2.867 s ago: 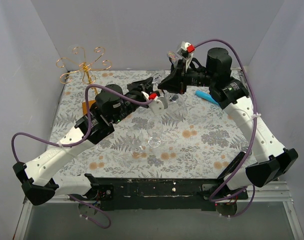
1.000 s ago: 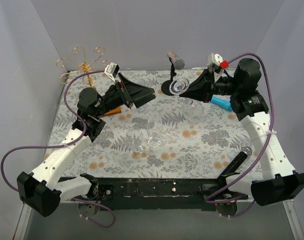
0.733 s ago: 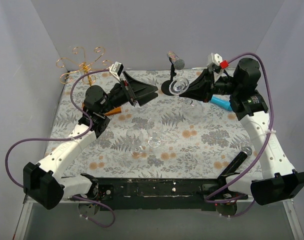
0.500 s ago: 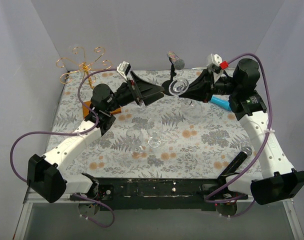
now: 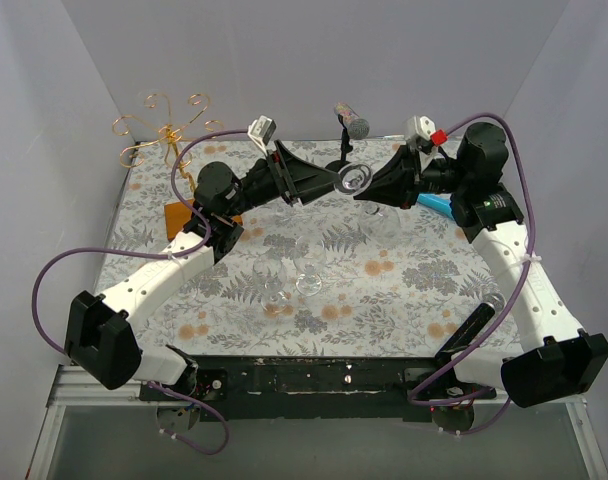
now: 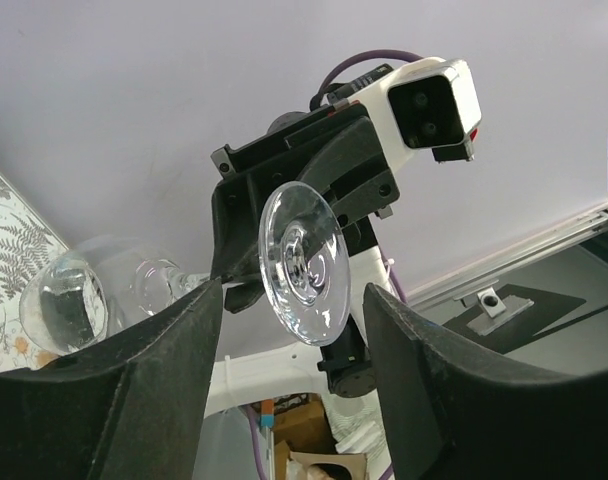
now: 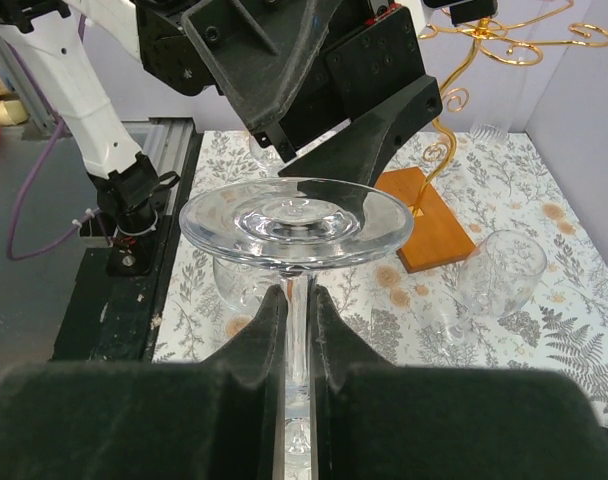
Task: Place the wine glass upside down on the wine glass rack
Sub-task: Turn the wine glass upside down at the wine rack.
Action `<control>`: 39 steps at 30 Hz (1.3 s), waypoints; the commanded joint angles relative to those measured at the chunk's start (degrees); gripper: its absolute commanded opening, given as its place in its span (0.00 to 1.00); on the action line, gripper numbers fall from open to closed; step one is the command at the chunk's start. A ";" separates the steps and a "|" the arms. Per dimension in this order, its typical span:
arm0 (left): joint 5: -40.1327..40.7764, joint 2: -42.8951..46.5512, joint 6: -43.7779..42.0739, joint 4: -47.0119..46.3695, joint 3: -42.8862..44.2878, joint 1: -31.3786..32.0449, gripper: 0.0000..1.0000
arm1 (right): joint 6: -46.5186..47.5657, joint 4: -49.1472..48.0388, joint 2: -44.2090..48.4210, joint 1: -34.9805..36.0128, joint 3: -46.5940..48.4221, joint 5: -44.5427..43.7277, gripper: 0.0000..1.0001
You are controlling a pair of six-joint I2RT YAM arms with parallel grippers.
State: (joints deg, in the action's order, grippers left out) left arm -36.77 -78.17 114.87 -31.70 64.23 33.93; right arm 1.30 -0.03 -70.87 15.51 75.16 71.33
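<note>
From above: wine glass (image 5: 354, 180) held upside down in mid-air over the far middle of the table (image 5: 404, 290), stem clamped in the right gripper (image 5: 372, 188), round foot facing up beside the left gripper (image 5: 332, 180). Left jaws apart, one finger on each side of the foot. Wine glass rack (image 5: 172, 135) upright in the far left corner, well apart from the glass. Black microphone (image 5: 352, 125) just behind the two meeting grippers; blue object (image 5: 436, 205) at the far right; other clear glasses (image 5: 309, 280) down on the table nearer the middle. From the left wrist: foot seen face-on as a clear disc, framed between two black fingers (image 6: 134, 380), a gap on each side, touching neither; black body of the right gripper directly behind it. From the right wrist: fingers (image 7: 234, 370) pressed together on the thin stem, foot a flat disc just past them, spread fingers of the left gripper beyond; orange-brown base and gold stem of the rack farther off, toward the far left corner.
</note>
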 commanded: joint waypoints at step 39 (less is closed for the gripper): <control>-4.10 4.69 28.30 -10.66 -1.30 0.26 0.00 | 15.30 3.71 -0.06 2.51 2.27 2.94 0.68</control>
State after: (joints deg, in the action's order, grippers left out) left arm -41.58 -77.36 115.35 -38.11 62.59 33.98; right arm 16.32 2.09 -71.53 18.09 75.20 73.91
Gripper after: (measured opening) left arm 0.048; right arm 0.639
